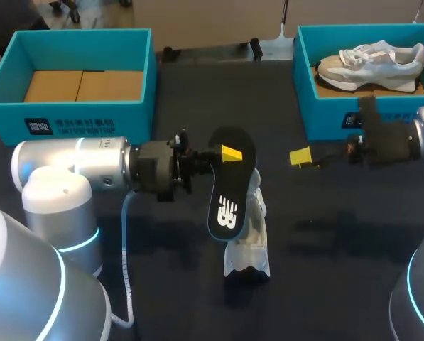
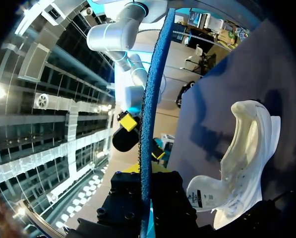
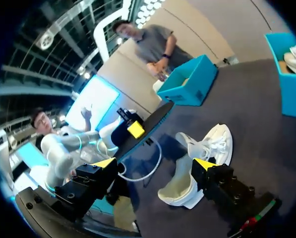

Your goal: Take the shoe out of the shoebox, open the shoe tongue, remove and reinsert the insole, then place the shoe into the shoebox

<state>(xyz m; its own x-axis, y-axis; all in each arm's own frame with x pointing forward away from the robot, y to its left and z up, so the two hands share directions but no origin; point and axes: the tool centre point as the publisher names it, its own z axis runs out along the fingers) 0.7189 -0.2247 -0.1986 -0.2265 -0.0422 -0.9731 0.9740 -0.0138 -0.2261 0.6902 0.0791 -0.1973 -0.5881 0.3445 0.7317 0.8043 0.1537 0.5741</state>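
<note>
My left gripper (image 1: 226, 153) is shut on one end of a black insole (image 1: 229, 186), held roughly flat above the table's middle. In the left wrist view the insole (image 2: 150, 99) runs edge-on out from between the fingers, its blue underside showing. A white shoe (image 1: 248, 245) lies on the dark table just below and beside the insole, partly hidden by it; it also shows in both wrist views (image 2: 242, 153) (image 3: 197, 166). My right gripper (image 1: 302, 157) hovers to the right of the insole, open and empty (image 3: 154, 163), facing the shoe and insole (image 3: 148, 126).
A teal shoebox (image 1: 69, 117) with a cardboard insert stands at the back left. A second teal shoebox (image 1: 339, 114) at the back right holds another white and grey shoe (image 1: 371, 62). A white cable (image 1: 126, 270) trails from the left arm.
</note>
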